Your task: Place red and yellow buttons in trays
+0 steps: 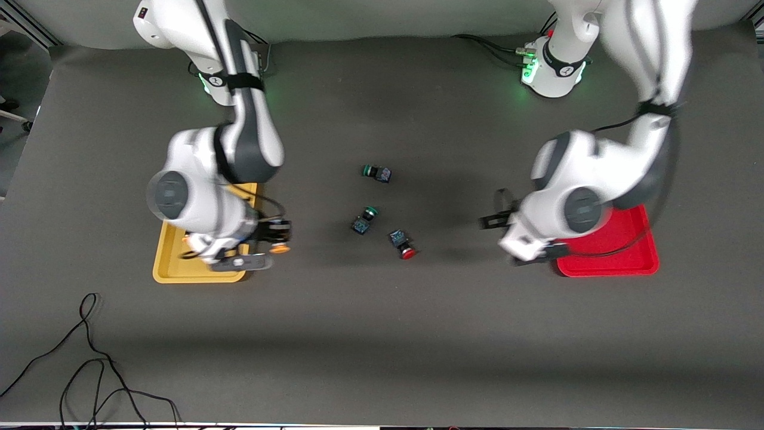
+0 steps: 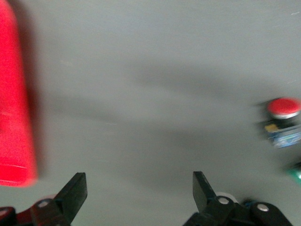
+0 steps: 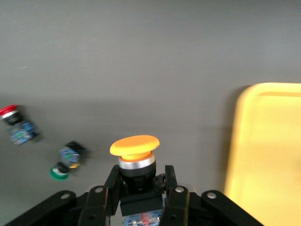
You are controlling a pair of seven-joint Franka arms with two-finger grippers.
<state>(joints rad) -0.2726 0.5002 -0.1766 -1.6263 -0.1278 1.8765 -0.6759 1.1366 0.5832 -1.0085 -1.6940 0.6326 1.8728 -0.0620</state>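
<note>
My right gripper (image 1: pixel 270 237) is shut on a yellow-capped button (image 1: pixel 279 248), held just beside the yellow tray (image 1: pixel 170 263) on its side toward the table's middle. The right wrist view shows the fingers (image 3: pixel 112 186) clamping the button's dark body (image 3: pixel 135 147), with the yellow tray (image 3: pixel 268 155) close by. A small orange spot (image 1: pixel 188 239) shows in the tray under the gripper. One red button (image 1: pixel 404 246) lies on the mat mid-table and also shows in the left wrist view (image 2: pixel 283 107). My left gripper (image 1: pixel 498 222) is open and empty, over the mat beside the red tray (image 1: pixel 621 254).
Two green-capped buttons lie near the red one: one (image 1: pixel 376 172) farther from the front camera, one (image 1: pixel 365 220) beside it. A loose black cable (image 1: pixel 89 358) lies near the table's front edge at the right arm's end. The red tray's rim (image 2: pixel 14 117) shows in the left wrist view.
</note>
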